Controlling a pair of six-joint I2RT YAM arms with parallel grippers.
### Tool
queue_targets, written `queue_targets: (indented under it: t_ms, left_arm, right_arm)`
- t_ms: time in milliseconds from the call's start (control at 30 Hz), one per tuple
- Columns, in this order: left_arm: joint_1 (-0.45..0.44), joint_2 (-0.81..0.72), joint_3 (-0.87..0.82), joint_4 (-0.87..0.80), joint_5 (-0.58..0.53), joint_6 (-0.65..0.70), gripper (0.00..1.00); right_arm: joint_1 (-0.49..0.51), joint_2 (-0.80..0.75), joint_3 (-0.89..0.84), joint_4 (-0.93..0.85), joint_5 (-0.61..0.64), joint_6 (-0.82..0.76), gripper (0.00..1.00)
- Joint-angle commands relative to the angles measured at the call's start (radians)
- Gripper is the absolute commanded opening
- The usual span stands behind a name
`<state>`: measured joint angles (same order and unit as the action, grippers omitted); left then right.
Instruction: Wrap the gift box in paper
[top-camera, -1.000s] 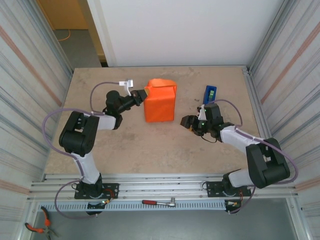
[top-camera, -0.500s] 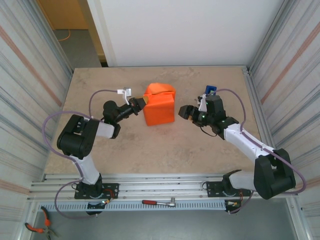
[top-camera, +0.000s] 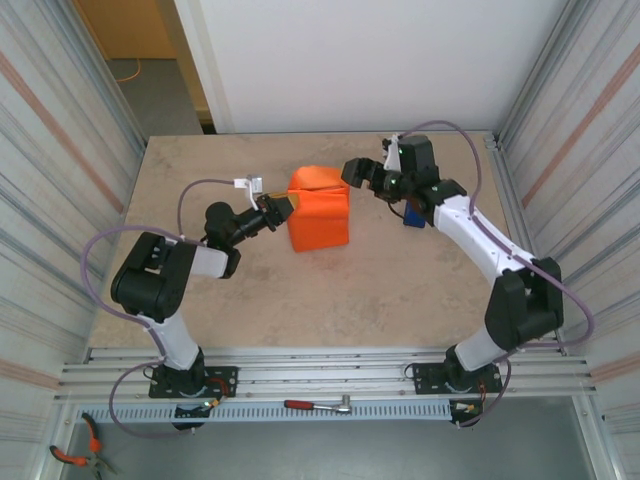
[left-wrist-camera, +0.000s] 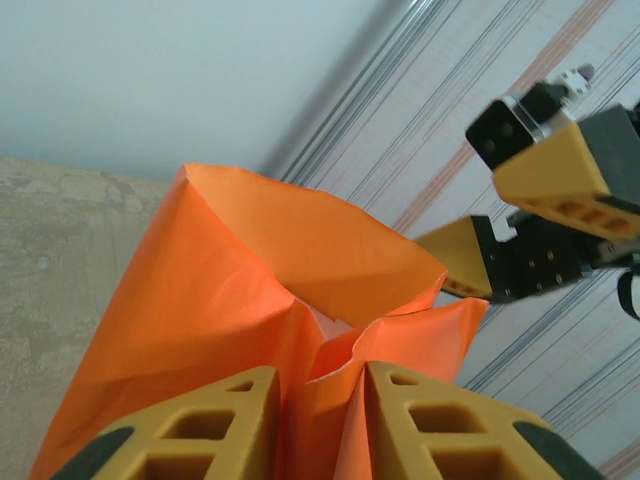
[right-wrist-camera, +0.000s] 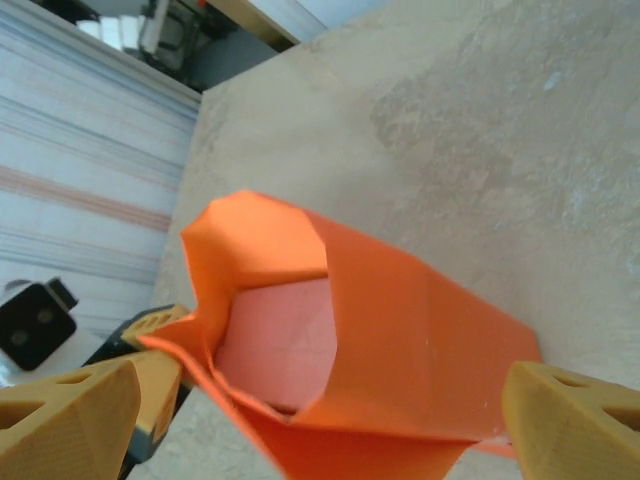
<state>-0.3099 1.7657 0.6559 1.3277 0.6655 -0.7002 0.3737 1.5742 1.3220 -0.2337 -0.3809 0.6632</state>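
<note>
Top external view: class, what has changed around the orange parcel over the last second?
The right hand swung from the middle of the table to the far side and is now open at the far right corner of the paper. The left hand slid slightly nearer along its left side, a fold between its fingers. The paper stayed standing but shifted slightly nearer too.

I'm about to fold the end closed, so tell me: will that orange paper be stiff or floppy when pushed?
The paper probably holds creases: its open flaps stand up with sharp folds. It looks thin, so a push likely buckles it, like the crumpled fold at the left gripper. It seems light; the box inside probably anchors it.
</note>
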Motion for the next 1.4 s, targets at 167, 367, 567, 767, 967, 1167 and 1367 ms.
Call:
queue_targets:
  t_ms: [167,367,567,767,967,1167,1367]
  left_arm:
    - [-0.005,-0.091,0.013,-0.067,-0.006,0.009,0.56]
    - [0.028,-0.193,0.028,-0.163,-0.038,-0.037,0.67]
    - [0.069,-0.346,0.219,-0.786,-0.105,0.051,0.7]
    - [0.042,-0.329,0.518,-1.384,-0.193,0.244,0.71]
    - [-0.018,-0.225,0.748,-1.699,-0.33,0.357,0.71]
    - [-0.08,-0.108,0.906,-1.899,-0.458,0.445,0.71]
    - [-0.087,-0.074,0.904,-1.93,-0.494,0.445,0.68]
  right_arm:
    - [0.0,0.199,0.288,-0.312,0.013,-0.109,0.87]
    - [0.001,0.314,0.461,-0.464,0.007,-0.132,0.82]
    - [0.017,0.386,0.608,-0.589,0.021,-0.161,0.78]
    - [0.031,0.441,0.702,-0.69,0.056,-0.207,0.78]
    - [0.063,0.491,0.798,-0.802,0.139,-0.261,0.78]
    - [0.074,0.514,0.825,-0.865,0.217,-0.289,0.75]
    - [0.071,0.515,0.822,-0.875,0.228,-0.293,0.62]
